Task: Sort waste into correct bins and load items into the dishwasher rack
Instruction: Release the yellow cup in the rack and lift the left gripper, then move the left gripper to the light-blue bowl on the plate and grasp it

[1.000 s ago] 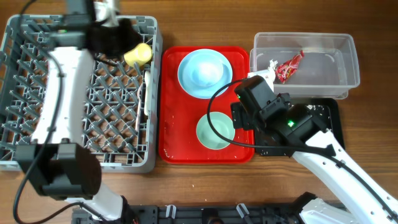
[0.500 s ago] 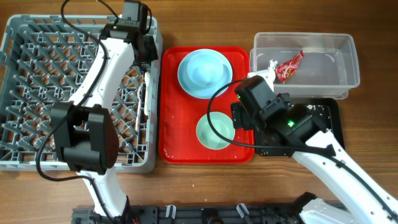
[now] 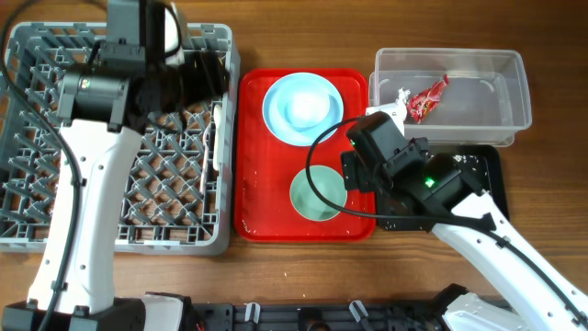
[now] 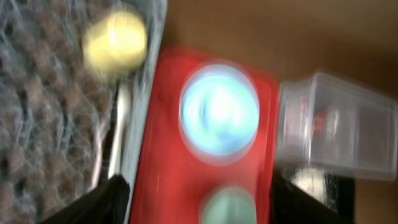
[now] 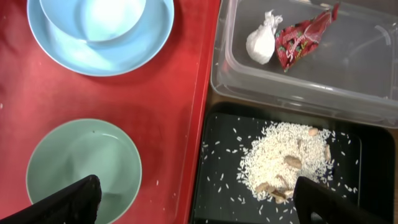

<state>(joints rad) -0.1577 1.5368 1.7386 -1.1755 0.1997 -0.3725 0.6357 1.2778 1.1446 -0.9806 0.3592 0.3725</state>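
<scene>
My left gripper (image 3: 209,78) (image 4: 199,183) hangs open over the back right corner of the grey dishwasher rack (image 3: 55,138), nothing between its fingers. In the blurred left wrist view the yellow cup (image 4: 115,40) lies in the rack, and a white utensil (image 3: 218,138) lies along the rack's right side. My right gripper (image 3: 363,179) (image 5: 202,205) stands open and empty between the green bowl (image 3: 317,195) (image 5: 84,168) and the black tray (image 3: 491,170) holding rice scraps (image 5: 289,158). The blue plate (image 3: 302,108) sits behind the bowl. The clear tub (image 3: 478,119) holds the red wrapper (image 5: 305,34) and tissue (image 5: 261,40).
The plate and bowl rest on a flat red tray (image 3: 266,211) between the rack and the two bins. Loose rice grains are scattered on the black tray's bare floor (image 5: 217,186). Wooden tabletop (image 3: 551,202) shows to the right of the bins.
The left gripper has opened and let go of the yellow cup, which now lies in the rack. The left arm swung about above the rack. The right arm has not moved.
</scene>
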